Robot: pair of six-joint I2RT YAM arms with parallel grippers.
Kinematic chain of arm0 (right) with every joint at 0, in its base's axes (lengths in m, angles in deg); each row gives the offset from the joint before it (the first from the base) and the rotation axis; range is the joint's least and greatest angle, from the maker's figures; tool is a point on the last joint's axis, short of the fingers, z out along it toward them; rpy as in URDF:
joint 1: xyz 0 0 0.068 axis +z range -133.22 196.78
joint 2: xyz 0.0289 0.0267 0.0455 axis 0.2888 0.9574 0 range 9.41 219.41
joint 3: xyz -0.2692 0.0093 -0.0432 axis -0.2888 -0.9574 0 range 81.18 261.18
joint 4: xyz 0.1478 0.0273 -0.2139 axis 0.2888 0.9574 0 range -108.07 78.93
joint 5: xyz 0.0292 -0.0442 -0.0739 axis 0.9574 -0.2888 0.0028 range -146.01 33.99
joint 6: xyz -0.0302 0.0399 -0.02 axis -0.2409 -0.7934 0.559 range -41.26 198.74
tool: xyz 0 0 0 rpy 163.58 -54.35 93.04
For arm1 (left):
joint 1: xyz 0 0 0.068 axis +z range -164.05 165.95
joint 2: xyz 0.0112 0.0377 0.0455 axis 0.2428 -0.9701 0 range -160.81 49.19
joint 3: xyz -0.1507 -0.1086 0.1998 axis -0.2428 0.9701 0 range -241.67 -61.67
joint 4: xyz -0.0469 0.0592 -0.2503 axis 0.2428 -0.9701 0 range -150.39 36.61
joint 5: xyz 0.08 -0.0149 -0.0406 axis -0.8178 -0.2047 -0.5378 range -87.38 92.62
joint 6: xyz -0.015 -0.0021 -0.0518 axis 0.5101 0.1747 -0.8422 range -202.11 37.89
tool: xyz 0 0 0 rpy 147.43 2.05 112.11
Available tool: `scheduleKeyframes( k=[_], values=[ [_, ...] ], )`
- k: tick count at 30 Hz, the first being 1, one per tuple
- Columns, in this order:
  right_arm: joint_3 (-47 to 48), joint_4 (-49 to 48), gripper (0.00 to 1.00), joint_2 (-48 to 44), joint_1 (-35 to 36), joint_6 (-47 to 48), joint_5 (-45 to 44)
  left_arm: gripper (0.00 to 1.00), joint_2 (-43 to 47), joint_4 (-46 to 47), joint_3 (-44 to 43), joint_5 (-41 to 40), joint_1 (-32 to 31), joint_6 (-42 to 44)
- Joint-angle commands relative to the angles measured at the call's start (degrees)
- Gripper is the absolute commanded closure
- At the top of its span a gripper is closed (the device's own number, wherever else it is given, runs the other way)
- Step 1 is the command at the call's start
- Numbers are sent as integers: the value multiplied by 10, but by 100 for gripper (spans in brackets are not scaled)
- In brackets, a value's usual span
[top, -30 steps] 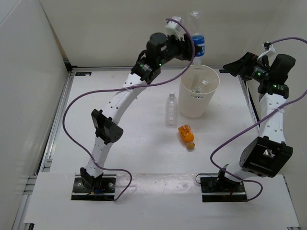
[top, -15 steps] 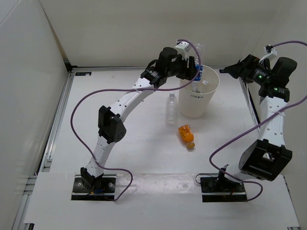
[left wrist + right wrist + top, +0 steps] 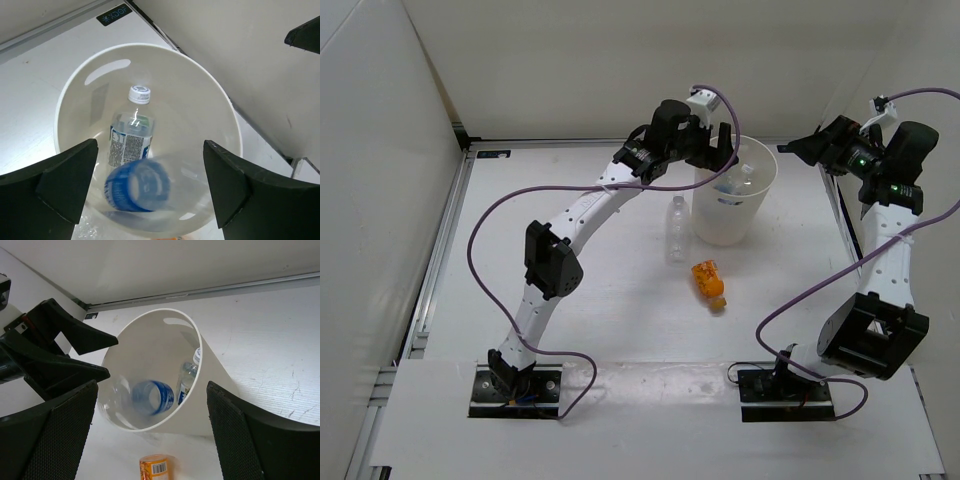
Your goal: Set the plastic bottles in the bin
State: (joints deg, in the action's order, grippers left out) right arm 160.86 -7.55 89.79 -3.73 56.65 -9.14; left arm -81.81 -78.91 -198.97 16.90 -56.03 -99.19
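Four small plastic bottles are listed: two on the white table (image 3: 590, 310) and two inside the bin.

1. Orange-coloured plastic bottle (image 3: 709, 282). Laid on its side on the table, nearest the arm bases and in front of the bin, clear of its wall.
2. Plain clear plastic bottle (image 3: 677, 228). Laid on its side a little beyond the orange one, just beside the bin's left wall. Contact is not evident.
3. Tall round white translucent plastic bin (image 3: 725, 225). Stood upright toward the far right of the table. A small slot (image 3: 107, 71) is seen near its rim.
4. Clear bottle with white-blue label (image 3: 131, 135) and white cap. Held inside the bin, leaning along the inner wall.
5. Clear bottle with blue label (image 3: 137, 186). Also inside the bin, beside item 4. It is rendered blurred in both wrist views, so whether it is settled on the bin's floor cannot be told.
6. Left gripper (image 3: 718, 152). Positioned over the bin's left rim, fingers spread wide, nothing gripped.
7. Right gripper (image 3: 803, 148). Held to the right of the bin near its rim, fingers parted wide, nothing gripped.
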Motion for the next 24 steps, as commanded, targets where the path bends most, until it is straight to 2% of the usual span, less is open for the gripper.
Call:
scheduleKeyframes(
  k=[1,7,10,11,12,14,15,18,19,21,23,24],
  values=[
    [-6,-11,10,-20,-1,-1,1,2,37,-7,-16,-19,7,33],
    [-8,-13,10,-18,-2,-4,1,1,98,-1,13,-91,38,61],
    [-9,-16,10,-15,-1,-5,-3,1,140,-12,83,-140,79,10],
    [-12,-18,10,-16,-1,-5,-3,1,151,0,134,-154,91,-76],
    [-12,-18,10,-16,0,-7,-3,1,186,33,200,-148,117,-106],
    [-14,-20,10,-16,-2,-7,-2,1,208,76,281,-109,152,-175],
    [-15,-17,10,-16,-2,-7,-5,1,216,102,306,-102,159,-182],
    [-18,-18,10,-15,-6,-9,-3,1,183,44,289,-55,179,-171],
    [-19,-18,10,-12,-7,-9,-5,1,171,30,273,-5,179,-168],
    [-21,-19,10,-11,-6,-10,-6,1,115,-3,259,37,181,-177],
    [-16,-16,10,-7,-4,-9,-3,3,68,-8,251,121,178,-203],
    [-16,-16,10,-7,-3,-10,-3,3,60,-8,249,139,175,-205]
  ],
)
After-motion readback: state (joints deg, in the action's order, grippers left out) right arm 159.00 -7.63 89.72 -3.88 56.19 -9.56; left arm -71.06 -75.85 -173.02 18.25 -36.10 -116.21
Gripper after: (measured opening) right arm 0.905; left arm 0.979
